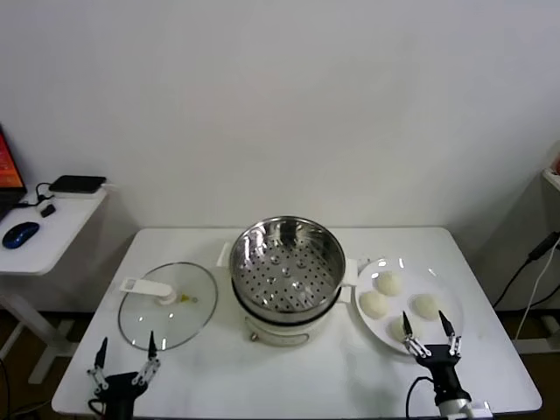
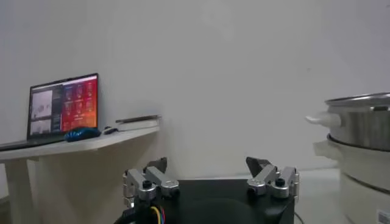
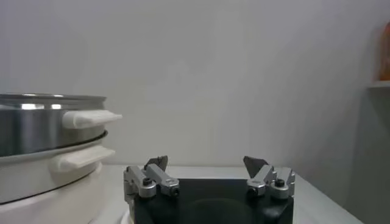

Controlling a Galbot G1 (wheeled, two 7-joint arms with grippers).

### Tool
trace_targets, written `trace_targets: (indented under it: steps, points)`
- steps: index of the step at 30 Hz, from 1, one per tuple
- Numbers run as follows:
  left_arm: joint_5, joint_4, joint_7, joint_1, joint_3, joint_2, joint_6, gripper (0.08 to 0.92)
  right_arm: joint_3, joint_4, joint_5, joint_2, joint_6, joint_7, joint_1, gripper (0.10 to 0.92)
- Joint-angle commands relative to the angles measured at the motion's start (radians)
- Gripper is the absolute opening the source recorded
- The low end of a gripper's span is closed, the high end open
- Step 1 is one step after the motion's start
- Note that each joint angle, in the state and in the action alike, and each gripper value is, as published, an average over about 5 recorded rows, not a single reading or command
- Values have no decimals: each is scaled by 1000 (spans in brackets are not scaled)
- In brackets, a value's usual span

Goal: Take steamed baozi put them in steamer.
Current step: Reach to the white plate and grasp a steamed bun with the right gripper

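Steamer (image 1: 287,267): shiny perforated steel basket on a cream-white pot base, mid-table, nothing inside it.
Steamed baozi: four off-white buns on the white plate (image 1: 442,289) just right of the steamer; one at the far side (image 1: 388,283), one nearest the steamer (image 1: 374,303), one to the right (image 1: 425,305), one at the near rim (image 1: 401,327), partly behind the right gripper's fingers.
Right gripper (image 1: 430,332): jaws spread wide, holding nothing, poised at the plate's near edge, low by the table's front edge.
Left gripper (image 1: 125,357): jaws apart, holding nothing, parked at the front-left corner just before the lid.
Glass lid (image 1: 167,305): flat on the table left of the steamer, white handle (image 1: 146,289) on its far-left part, close to the pot base.
In the way: the steamer's tall wall and its white side handle (image 3: 90,118) stand between the plate and the basket floor.
Table (image 1: 289,381): white; a bare strip along the front between the two grippers, and bare surface behind the steamer.
Edges: plate sits near the table's right edge; lid near the left.
Side desk (image 1: 44,232): left, apart from the table, carrying a blue mouse (image 1: 20,234), a laptop (image 2: 63,108) and a dark flat device (image 1: 77,185).
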Motion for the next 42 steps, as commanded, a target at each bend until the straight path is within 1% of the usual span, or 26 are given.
trace_targets:
  steps: [1,2,5,8,10,13,17,19,21,26,30,33,36,42]
  points:
    - [6,5,-1,1,3,-49,-7,823,14,26,3,-87,-267,12,145,823]
    - [6,5,-1,1,3,-49,-7,823,11,23,3,-100,-293,11,166,823]
    - [7,7,-1,1,5,-49,-8,823,-16,2,2,-176,-436,-7,280,823]
    - [7,9,0,-1,6,-49,-9,823,-63,-36,-14,-252,-564,-59,379,823]
    - [7,9,2,-2,7,-49,-11,823,-99,-61,-42,-309,-644,-130,437,823]
    - [8,12,3,-2,10,-49,-15,823,-169,-96,-92,-430,-742,-281,528,823]
    - [16,21,4,-3,12,-49,-21,823,-337,-132,-116,-621,-812,-501,671,823]
    - [22,27,4,-4,13,-49,-26,823,-455,-154,-134,-691,-810,-599,767,823]
    - [28,32,4,-5,14,-49,-30,823,-597,-191,-158,-728,-789,-675,900,823]
    - [40,34,5,2,13,-49,-33,823,-1021,-314,-199,-759,-658,-845,1283,823]
    - [46,30,5,8,9,-49,-34,823,-1403,-387,-159,-762,-547,-969,1606,823]
    - [49,29,5,9,11,-49,-35,823,-1667,-425,-117,-733,-489,-1045,1835,823]
    - [56,22,6,12,16,-49,-34,823,-1888,-476,-70,-667,-464,-1081,2007,823]
    - [58,15,7,23,15,-49,-34,823,-2096,-610,-38,-516,-418,-1110,2163,823]
